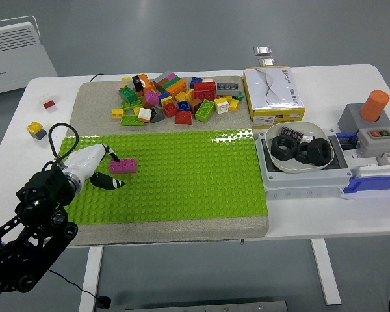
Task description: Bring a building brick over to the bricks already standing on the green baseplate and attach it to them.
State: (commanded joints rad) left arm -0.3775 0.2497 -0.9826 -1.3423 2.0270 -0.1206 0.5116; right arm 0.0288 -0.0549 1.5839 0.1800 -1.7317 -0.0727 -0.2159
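Magenta brick [123,166] sits on the green baseplate [182,182] toward its left side, just right of the left hand [91,168]. That hand reaches in from the lower left, its white shell low over the studs. One dark finger [112,155] points at the brick's upper left corner and looks to touch it; another [109,183] lies spread below, apart from the brick. Nothing is held. Loose coloured bricks [175,99] are piled on the grey mat [91,97] beyond the baseplate's far edge.
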